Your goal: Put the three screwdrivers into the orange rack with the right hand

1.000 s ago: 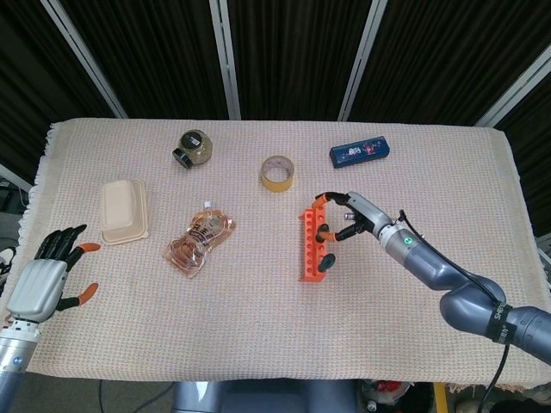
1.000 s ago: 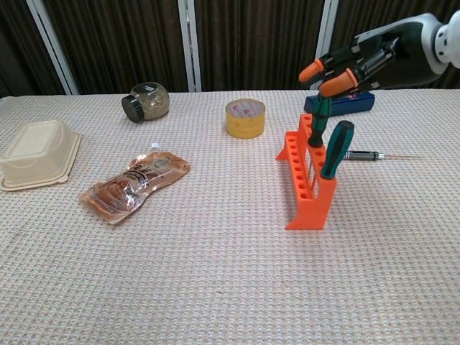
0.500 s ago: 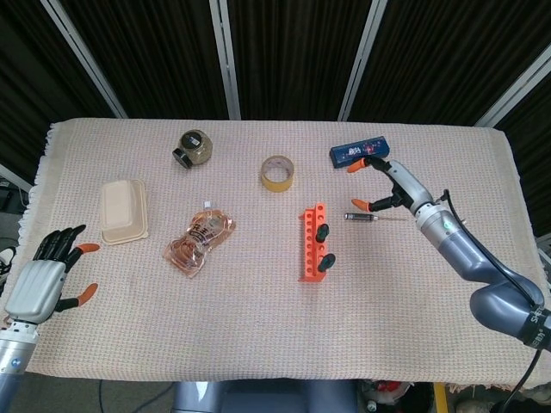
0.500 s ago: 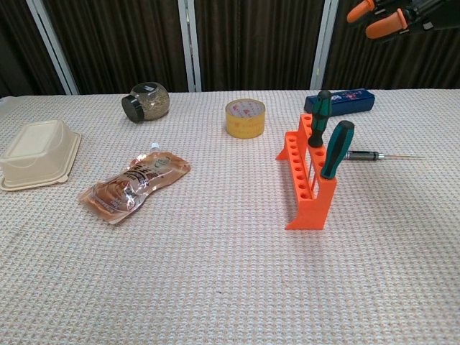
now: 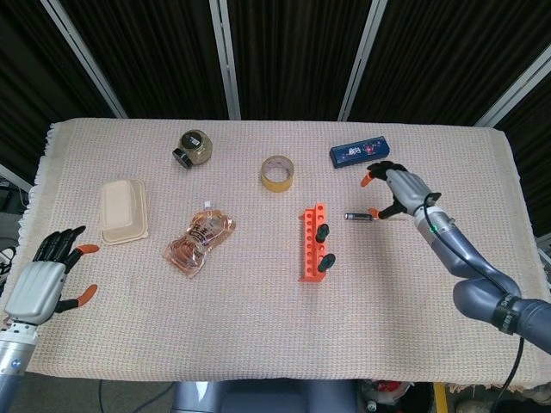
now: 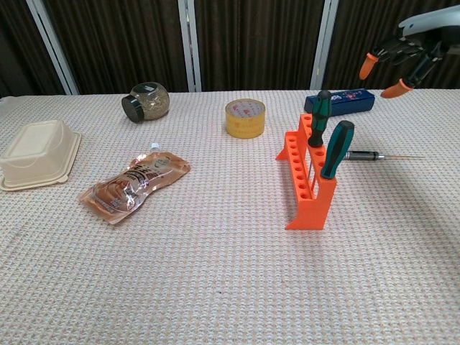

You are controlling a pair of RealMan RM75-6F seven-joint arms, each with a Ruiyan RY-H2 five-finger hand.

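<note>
The orange rack [image 5: 312,243] [image 6: 305,177] stands mid-table with two green-handled screwdrivers upright in it, one nearer the back [image 5: 321,231] [image 6: 318,118] and one at the front [image 5: 326,262] [image 6: 336,149]. A third, thin screwdriver [image 5: 361,217] [image 6: 369,155] lies flat on the cloth to the right of the rack. My right hand [image 5: 393,189] [image 6: 402,56] hovers above that screwdriver's tip end, fingers spread and empty. At the table's left edge my left hand [image 5: 45,280] rests open with nothing in it.
A blue box [image 5: 359,152] [image 6: 342,100] lies behind the right hand. Yellow tape roll [image 5: 277,173] [image 6: 245,117], a jar [image 5: 194,148] [image 6: 146,101], a snack pouch [image 5: 199,243] [image 6: 134,185] and a beige lidded container [image 5: 123,211] [image 6: 37,153] sit further left.
The right hand let go of the second screwdriver in the rack, swung right and up past the blue box, then came down over the thin screwdriver. The left hand stayed still.
</note>
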